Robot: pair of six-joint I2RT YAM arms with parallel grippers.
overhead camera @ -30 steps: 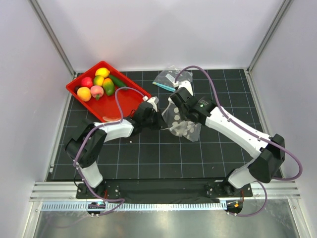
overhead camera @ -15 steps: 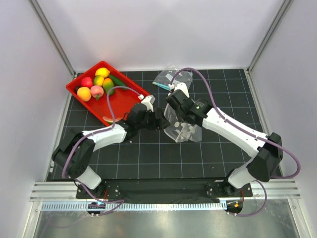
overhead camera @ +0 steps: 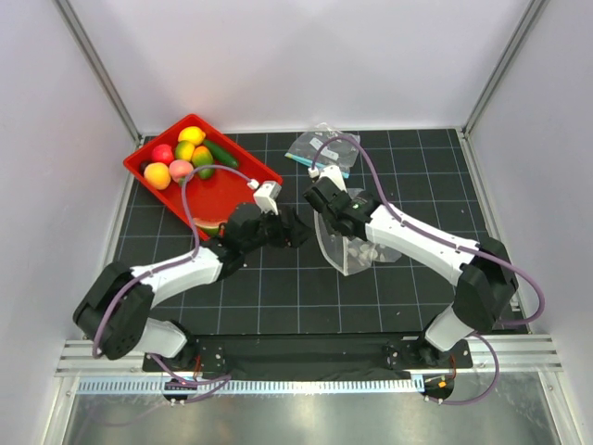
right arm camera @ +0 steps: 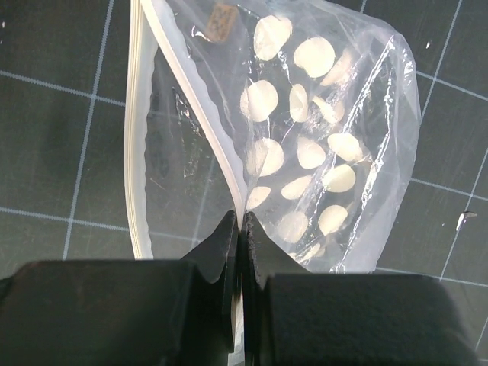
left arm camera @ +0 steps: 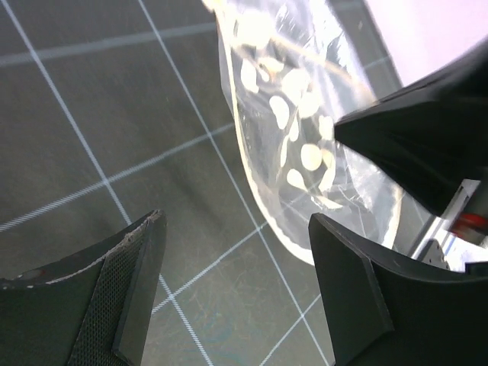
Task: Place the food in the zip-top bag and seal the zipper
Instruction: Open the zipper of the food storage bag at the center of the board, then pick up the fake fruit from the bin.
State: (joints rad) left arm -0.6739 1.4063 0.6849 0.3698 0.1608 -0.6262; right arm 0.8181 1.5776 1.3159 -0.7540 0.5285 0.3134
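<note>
The black desk carried a red tray at its far left side. The zip-top bag was in the middle of the desk, between the two arms.

The right hand was pinched tight on one thin lip of the bag and held it up. This made the mouth of the bag gape. The mouth looked toward the left hand, and its long edge ran from far to near.

The left hand was wide open and held nothing. It hung just beside the bag's mouth, not touching it.

Most of the food lay in the far corner of the tray, and one piece at its near edge, well apart from the bag. None was in the bag yet. The left arm was on the tray's side, so I think it was the one to fetch a fruit.

The zipper was not pressed shut.
</note>
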